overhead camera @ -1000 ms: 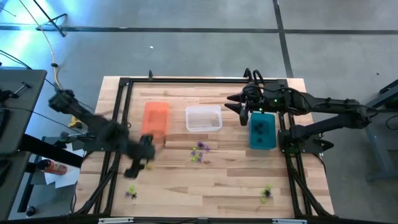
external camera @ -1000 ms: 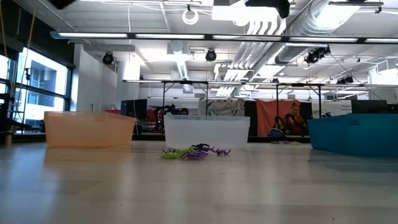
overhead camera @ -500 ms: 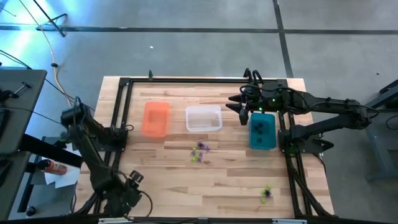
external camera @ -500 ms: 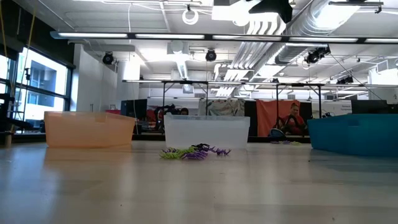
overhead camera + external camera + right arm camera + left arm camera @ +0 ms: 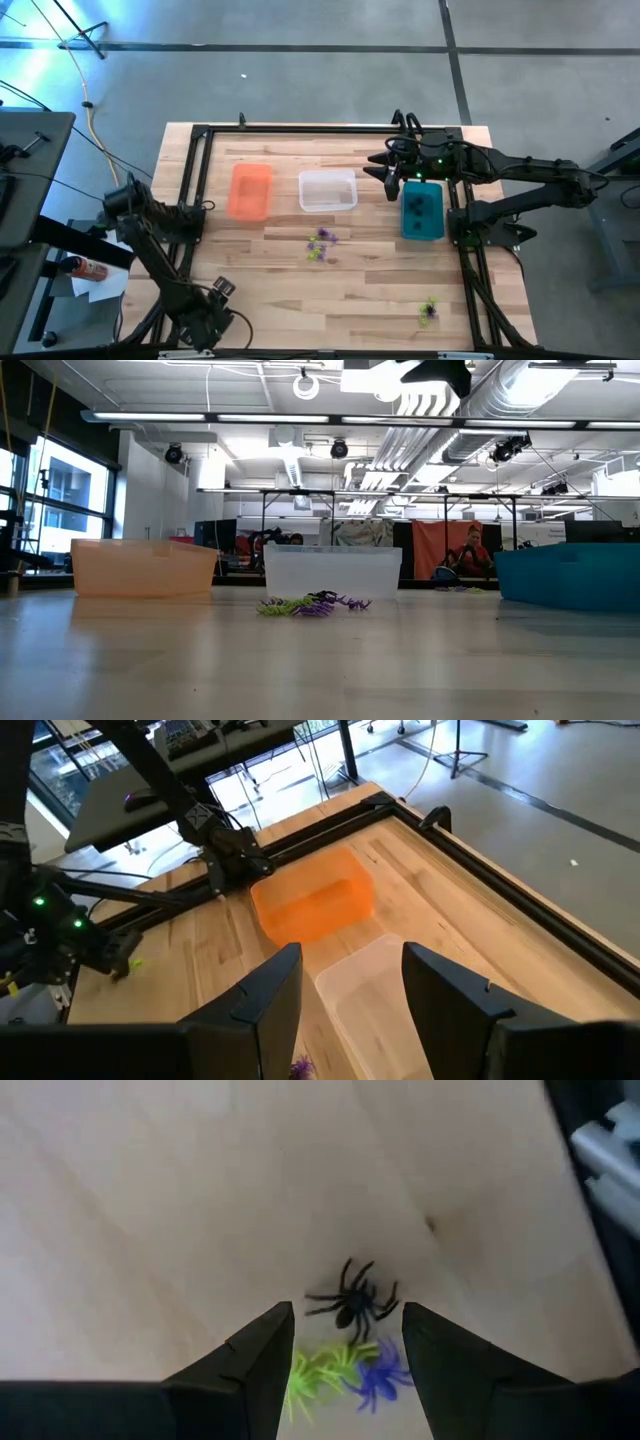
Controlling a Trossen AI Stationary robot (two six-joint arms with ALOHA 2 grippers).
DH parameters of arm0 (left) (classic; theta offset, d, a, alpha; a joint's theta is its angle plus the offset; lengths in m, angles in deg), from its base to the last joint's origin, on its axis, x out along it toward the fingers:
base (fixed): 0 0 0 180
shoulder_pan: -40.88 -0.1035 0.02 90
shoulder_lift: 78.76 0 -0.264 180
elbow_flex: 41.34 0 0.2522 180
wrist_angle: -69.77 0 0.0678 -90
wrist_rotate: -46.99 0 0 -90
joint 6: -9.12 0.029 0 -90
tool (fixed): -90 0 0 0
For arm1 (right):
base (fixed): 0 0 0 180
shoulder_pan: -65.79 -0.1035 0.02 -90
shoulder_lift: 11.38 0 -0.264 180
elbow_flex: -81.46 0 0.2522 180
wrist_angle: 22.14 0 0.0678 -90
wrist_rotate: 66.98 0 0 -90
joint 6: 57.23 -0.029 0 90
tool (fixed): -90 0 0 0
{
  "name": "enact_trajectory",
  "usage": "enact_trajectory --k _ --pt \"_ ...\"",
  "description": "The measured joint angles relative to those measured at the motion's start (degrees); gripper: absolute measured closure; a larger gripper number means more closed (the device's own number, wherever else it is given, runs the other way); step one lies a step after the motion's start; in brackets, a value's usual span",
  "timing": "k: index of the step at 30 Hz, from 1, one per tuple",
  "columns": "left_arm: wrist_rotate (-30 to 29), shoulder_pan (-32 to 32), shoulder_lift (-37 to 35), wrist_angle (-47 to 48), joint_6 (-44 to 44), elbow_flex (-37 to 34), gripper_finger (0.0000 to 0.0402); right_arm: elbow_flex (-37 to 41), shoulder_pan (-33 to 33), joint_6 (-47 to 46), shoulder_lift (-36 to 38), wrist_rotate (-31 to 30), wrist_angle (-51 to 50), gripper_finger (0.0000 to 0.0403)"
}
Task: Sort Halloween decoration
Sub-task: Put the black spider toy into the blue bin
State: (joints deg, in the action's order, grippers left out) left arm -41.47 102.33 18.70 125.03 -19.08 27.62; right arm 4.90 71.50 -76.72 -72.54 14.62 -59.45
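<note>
Both jaws stand open and hold nothing.

Left gripper (image 5: 212, 318) hangs low over the near left corner of the pale wooden table (image 5: 350, 290), its dark fingers (image 5: 250, 1365) spread around a small cluster of plastic spider trinkets: one black (image 5: 352, 1302), one yellow-green (image 5: 320, 1372), one purple (image 5: 380, 1375). Near the right front edge lies another small group (image 5: 428, 310); a third heap (image 5: 320, 244) sits mid-table. Beyond stand an orange rectangular bin (image 5: 250, 190), a clear bin (image 5: 327, 190) and a teal bin (image 5: 421, 210). Right gripper (image 5: 392, 178) hovers between the clear and teal bins.
</note>
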Motion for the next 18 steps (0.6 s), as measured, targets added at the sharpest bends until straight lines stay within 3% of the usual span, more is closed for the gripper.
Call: enact_trajectory --k 13,18 --pt "1.2 -0.1 -1.2 -9.5 -2.7 -5.2 0.0228 0.0 0.0 -0.2 0.0 0.0 -1.1 0.0233" --pt "1.5 -0.5 -1.2 -10.1 -2.2 -5.6 0.0276 0.0 0.0 -0.2 0.0 0.0 -1.1 0.0233"
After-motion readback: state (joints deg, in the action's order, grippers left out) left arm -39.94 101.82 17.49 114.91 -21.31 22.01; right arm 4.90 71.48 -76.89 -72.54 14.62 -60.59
